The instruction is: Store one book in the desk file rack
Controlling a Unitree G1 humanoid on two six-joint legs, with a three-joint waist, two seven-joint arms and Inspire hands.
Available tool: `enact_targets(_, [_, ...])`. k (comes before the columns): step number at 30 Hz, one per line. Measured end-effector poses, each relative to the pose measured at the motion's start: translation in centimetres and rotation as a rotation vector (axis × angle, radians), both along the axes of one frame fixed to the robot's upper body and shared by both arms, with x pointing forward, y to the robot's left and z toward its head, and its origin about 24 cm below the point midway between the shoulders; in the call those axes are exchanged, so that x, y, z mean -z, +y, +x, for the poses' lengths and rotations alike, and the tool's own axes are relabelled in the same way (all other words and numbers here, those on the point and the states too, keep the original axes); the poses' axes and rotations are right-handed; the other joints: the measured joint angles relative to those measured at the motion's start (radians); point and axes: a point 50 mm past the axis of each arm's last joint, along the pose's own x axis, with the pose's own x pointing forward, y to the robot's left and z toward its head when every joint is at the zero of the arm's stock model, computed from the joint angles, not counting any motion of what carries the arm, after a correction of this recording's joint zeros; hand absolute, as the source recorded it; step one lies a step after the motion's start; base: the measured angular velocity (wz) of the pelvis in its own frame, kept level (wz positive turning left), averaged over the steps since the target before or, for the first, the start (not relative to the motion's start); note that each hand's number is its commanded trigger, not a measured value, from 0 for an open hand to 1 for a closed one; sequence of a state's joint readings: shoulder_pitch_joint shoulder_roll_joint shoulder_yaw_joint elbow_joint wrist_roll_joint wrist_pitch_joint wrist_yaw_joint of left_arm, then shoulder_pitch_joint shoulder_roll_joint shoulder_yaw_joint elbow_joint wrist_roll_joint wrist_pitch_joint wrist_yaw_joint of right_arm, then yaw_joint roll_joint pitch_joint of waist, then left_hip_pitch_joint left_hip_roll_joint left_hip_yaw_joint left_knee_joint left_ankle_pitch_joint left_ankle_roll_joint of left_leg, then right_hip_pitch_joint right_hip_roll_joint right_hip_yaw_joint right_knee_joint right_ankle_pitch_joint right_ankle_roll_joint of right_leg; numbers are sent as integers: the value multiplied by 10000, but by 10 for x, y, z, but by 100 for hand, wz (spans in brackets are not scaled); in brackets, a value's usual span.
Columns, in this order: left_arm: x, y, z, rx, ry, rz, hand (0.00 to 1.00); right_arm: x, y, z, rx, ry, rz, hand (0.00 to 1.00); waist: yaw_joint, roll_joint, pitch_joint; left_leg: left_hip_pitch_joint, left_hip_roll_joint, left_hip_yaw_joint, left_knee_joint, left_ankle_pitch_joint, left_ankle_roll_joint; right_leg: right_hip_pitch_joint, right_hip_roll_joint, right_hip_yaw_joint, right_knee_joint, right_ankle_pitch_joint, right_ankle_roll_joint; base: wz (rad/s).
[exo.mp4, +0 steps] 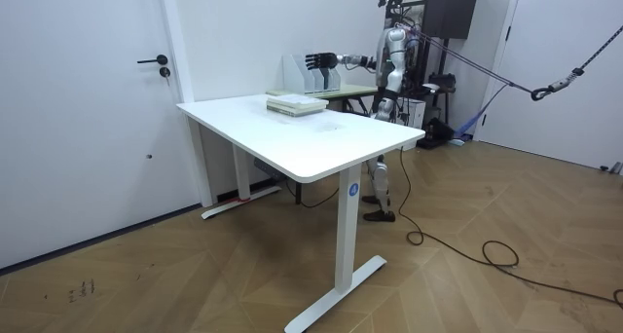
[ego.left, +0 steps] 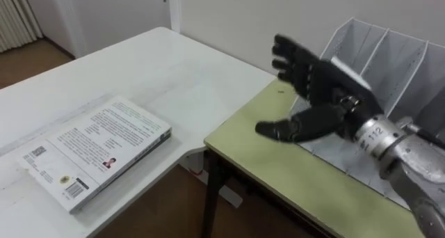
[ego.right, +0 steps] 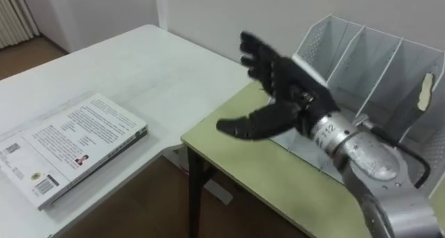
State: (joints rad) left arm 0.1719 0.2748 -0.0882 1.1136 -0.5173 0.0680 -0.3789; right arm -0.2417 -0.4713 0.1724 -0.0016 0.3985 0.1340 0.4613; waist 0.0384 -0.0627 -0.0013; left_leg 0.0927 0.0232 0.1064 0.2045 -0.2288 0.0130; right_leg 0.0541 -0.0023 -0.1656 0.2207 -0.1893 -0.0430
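Book (ego.left: 97,151) is recorded lying flat on the white table (ego.left: 160,64), well to the left of the right hand (ego.left: 323,81) and lower than it, with no contact between them. A cover carrying print, a small picture and a barcode is turned upward, and one long edge is set close to the table edge that faces the hand.

Right hand is noted as released: fingers are held straight and spread, the thumb is stretched out below them towards the left, and nothing is grasped. The hand is raised above the green desk (ego.left: 278,161), whose near corner is seen below it and to its left. The hand is not touched by any surface.

File rack (ego.left: 389,64) is found just behind the hand and to its right, standing on the green desk. It is made of pale grey perforated sheet, and its compartments are parted by upright slanted dividers.

No gap is seen between the white table and the green desk, under and left of the hand.

In the room view the robot is seen standing upright at the far side of the white table, with the right arm stretched out towards the room view's left, in front of the rack
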Motion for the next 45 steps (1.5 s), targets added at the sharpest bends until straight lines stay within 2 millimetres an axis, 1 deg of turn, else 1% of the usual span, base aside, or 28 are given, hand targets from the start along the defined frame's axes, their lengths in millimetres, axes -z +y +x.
enact_targets(1, [0, 1, 1, 118, 2, -20, 0, 11, 2, -4, -480, 476, -94, 0, 18, -11, 4, 7, 2, 0, 1, 0, 0, 29, 0, -3, 0, 1, -1, 0])
enact_targets(2, [-1, 2, 2, 192, 14, -6, 0, 22, 4, -7, -871, 987, -209, 0, 113, -10, 13, 13, 2, 1, 1, 1, -1, 48, 0, -6, 3, 2, -1, 0])
enact_targets(4, [-1, 2, 4, 279, -12, -10, 0, 36, 3, -15, -1260, 1684, -289, 0, 218, -35, 26, 9, 2, 10, -2, 0, -1, 69, 1, -5, -3, 6, -2, 0])
enact_targets(6, [-1, 1, 6, 375, 8, -45, 0, 50, 1, -22, -1564, 2357, -347, 0, 262, -39, 61, 33, 2, 3, -2, -2, -2, 118, 1, -10, -37, 6, -2, 0])
enact_targets(8, [-1, 0, 9, 425, -33, -57, 0, 73, 0, -32, -1902, 3343, -853, 0, 399, -66, 58, 51, 3, 0, -1, -4, -4, 130, 2, -12, -54, 6, -2, 0])
enact_targets(12, [-1, -1, 12, 583, -59, -98, 0, 91, 2, -48, -2577, 4180, -1259, 0, 517, -25, 74, 64, 7, -9, 1, -3, -4, 172, 11, -58, -162, 56, 2, 1])
enact_targets(14, [-1, -2, 13, 596, -104, -149, 0, 109, 0, -62, -2612, 5014, -1186, 0, 556, -37, 70, 65, 4, -9, -1, -3, -4, 176, 1, -121, -168, 56, 2, 6])
enact_targets(15, [-1, -2, 13, 571, -111, -158, 0, 113, 1, -65, -2615, 5189, -1152, 0, 559, -35, 72, 56, 3, -5, -5, -3, -4, 179, 0, -133, -168, 56, 2, 0])
enact_targets(17, [-1, -2, 13, 451, -128, -222, 0, 130, 3, -77, -2675, 5906, -1097, 0, 559, 13, 89, 5, 5, -4, -10, -4, -4, 175, 0, -140, -171, 56, 3, 0])
enact_targets(21, [-1, -6, 16, 642, -165, -374, 0, 154, 3, -93, -2742, 7103, -1113, 0, 530, 136, 68, -74, 3, -15, 10, -6, -4, 152, -13, -162, -183, 57, 5, 4])
enact_targets(22, [0, -7, 16, 671, -168, -401, 0, 163, 0, -100, -2609, 7571, -1204, 0, 518, 170, 62, -101, 0, -19, 13, -6, -3, 126, -18, -173, -176, 55, 6, 5])
enact_targets(23, [0, -8, 16, 658, -155, -425, 0, 171, -2, -108, -2544, 7949, -1428, 0, 526, 221, 86, -115, -1, -25, 12, -6, -3, 112, -18, -168, -175, 55, 7, 0])
enact_targets(25, [1, -9, 14, 630, -102, -438, 0, 181, -8, -119, -2414, 8502, -1533, 0, 512, 295, 108, -122, -4, -33, 6, -6, -3, 113, -19, -168, -188, 53, 10, 0])
enact_targets(27, [1, -11, 14, 595, -119, -435, 0, 192, -14, -128, -2094, 9108, -1692, 0, 451, 316, 93, -131, -6, -20, 3, -5, -3, 109, -17, -169, -197, 50, 13, 0])
enact_targets(28, [2, -13, 14, 551, -118, -450, 0, 200, -19, -135, -1670, 9561, -1788, 0, 456, 354, 72, -115, -15, -24, 6, -5, -3, 136, -13, -168, -214, 50, 13, 0])
enact_targets(29, [2, -15, 14, 529, -111, -488, 0, 208, -25, -143, -1163, 9906, -1988, 0, 463, 372, 27, -107, -33, -22, 6, -4, -2, 157, -12, -169, -233, 51, 14, 0])
enact_targets(30, [3, -16, 14, 527, -104, -488, 0, 212, -28, -147, -910, 10077, -2079, 0, 468, 367, 8, -108, -36, -22, 6, -4, -2, 157, -13, -170, -241, 51, 14, 0])
enact_targets(32, [3, -18, 13, 494, -44, -471, 0, 224, -41, -162, 71, 10694, -2279, 0, 422, 391, -2, -83, -52, -61, 12, -3, -2, 267, -4, -265, -365, 79, 24, 8])
enact_targets(33, [3, -17, 12, 492, -13, -432, 0, 227, -44, -167, 392, 10915, -2303, 0, 382, 394, 1, -46, -54, -91, 14, -3, -2, 313, -11, -294, -383, 78, 24, 14])
enact_targets(34, [4, -17, 11, 458, 44, -340, 0, 234, -50, -178, 1056, 11293, -2358, 0, 328, 415, 23, 62, -51, -122, 1, -3, -2, 357, -12, -309, -421, 71, 25, 9])
enact_targets(35, [4, -16, 8, 359, 68, -211, 0, 238, -54, -185, 1650, 11518, -2375, 0, 263, 387, 1, 70, -33, -146, 2, -3, -2, 420, -5, -317, -499, 71, 25, 5])
enact_targets(37, [5, -15, 3, 141, 111, -66, 0, 242, -56, -191, 2404, 11621, -2290, 0, 168, 393, 9, 98, -26, -136, 2, -3, -3, 441, -2, -323, -534, 68, 25, 0])
enact_targets(38, [5, -14, 2, 97, 132, 8, 0, 245, -57, -196, 2844, 11673, -2232, 0, 163, 414, 54, 201, -32, -134, -21, -3, -5, 485, 5, -318, -542, 68, 25, 0])
enact_targets(39, [5, -15, 2, 71, 148, 29, 0, 246, -57, -199, 3053, 11698, -2221, 0, 162, 356, 91, 235, -41, -122, -39, -3, -5, 500, 5, -310, -547, 67, 26, 0])
enact_targets(40, [5, -15, 1, 23, 145, 66, 0, 249, -56, -203, 3573, 11690, -2034, 0, 151, 395, 73, 232, -40, -111, -53, -4, -6, 512, 13, -286, -549, 63, 27, 0])
enact_targets(42, [7, -17, 0, -104, 210, 132, 0, 252, -57, -210, 4261, 11813, -2021, 0, 154, 405, 85, 225, -21, -111, -88, -6, -7, 501, 11, -274, -539, 63, 32, 0])
enact_targets(44, [8, -17, -5, -414, 358, 161, 0, 256, -57, -217, 5047, 12047, -1844, 0, 120, 454, 68, 213, -16, -122, -100, -7, -7, 503, 15, -281, -537, 66, 36, 0])
enact_targets(45, [8, -16, -5, -467, 367, 172, 0, 257, -57, -219, 5210, 12067, -1776, 0, 103, 442, 73, 210, -18, -117, -105, -8, -8, 501, 17, -283, -539, 66, 36, 0])
